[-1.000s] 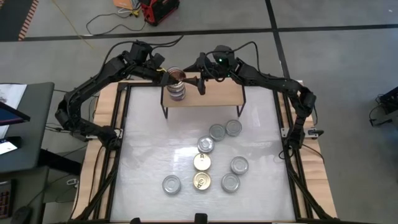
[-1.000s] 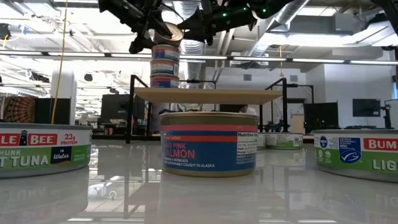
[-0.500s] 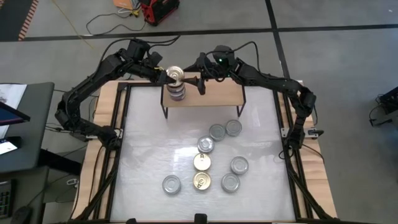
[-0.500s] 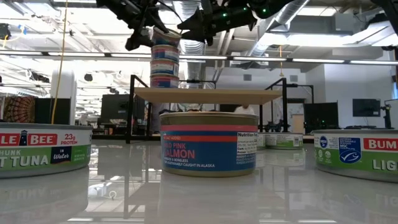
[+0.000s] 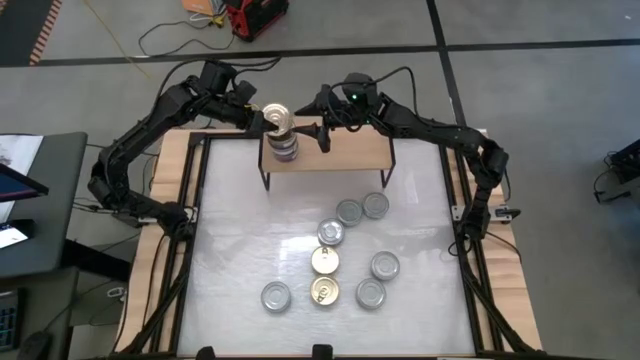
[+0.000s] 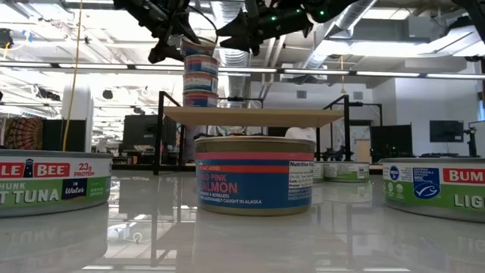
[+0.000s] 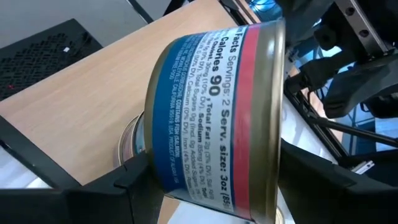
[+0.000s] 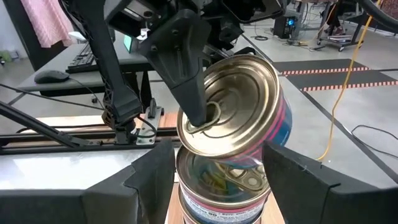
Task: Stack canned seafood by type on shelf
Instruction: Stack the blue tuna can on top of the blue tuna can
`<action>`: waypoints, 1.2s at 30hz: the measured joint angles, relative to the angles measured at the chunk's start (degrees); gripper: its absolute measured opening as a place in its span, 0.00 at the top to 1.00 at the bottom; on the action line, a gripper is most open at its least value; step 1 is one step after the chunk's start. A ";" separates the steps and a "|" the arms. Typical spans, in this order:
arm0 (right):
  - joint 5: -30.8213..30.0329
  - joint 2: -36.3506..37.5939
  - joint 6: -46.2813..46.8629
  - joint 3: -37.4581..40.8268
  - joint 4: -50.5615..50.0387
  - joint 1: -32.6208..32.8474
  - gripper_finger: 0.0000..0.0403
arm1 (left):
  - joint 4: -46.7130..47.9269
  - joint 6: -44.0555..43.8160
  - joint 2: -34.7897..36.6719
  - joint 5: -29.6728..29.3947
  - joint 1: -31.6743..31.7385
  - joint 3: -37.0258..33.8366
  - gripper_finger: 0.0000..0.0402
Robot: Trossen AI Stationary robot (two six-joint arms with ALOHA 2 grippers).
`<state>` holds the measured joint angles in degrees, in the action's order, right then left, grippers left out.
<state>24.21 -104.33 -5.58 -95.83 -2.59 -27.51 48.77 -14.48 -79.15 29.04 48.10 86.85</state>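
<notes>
My left gripper [image 5: 270, 118] is shut on a gold-lidded salmon can [image 8: 236, 106], blue and red on its side, tilted over a stack of three cans [image 6: 201, 85]. That stack stands at the left end of the light-wood shelf [image 5: 350, 152] at the table's far edge. My right gripper [image 8: 217, 180] is open at the stack's right side; its fingers stand apart on either side of the stack and touch nothing. Several more gold-lidded and silver-lidded cans [image 5: 331, 232] lie on the white table. My left gripper pinches the can across its flat faces, one finger on the gold lid [image 8: 208, 118] by the pull tab and the other on the bottom [image 7: 152, 155]. It comes from the table's left, slanting down. The can is tilted, its lower edge [image 8: 239, 163] at the stack's top can.
The shelf's right part [image 5: 365, 150] is bare wood. Loose cans stand in a cluster from mid-table to the near edge, among them a salmon can [image 6: 254, 174] and tuna cans [image 6: 53, 182]. Black frame rails run along the table's sides.
My left gripper has drawn back a little toward the table's far left corner and tipped the can from a steep tilt toward level, lowering it onto the stack. My right gripper has kept still beside the stack.
</notes>
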 joint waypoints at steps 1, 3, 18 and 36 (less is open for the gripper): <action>0.00 0.00 0.00 0.00 0.02 0.00 0.34 | 0.12 0.20 0.00 0.01 0.00 0.00 0.34; -0.02 0.00 0.00 0.00 0.02 0.00 0.34 | 0.26 0.50 0.00 0.02 0.00 0.00 0.34; -0.05 0.00 0.11 0.00 0.48 0.11 0.34 | 2.28 1.97 -0.04 0.53 0.08 1.38 0.34; -0.07 0.00 0.63 0.00 1.15 0.92 0.34 | 6.10 5.27 -1.49 1.13 1.25 2.86 0.34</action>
<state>24.14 -104.33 -4.95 -95.83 -1.44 -26.59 54.87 -9.21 -80.64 30.17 49.34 89.71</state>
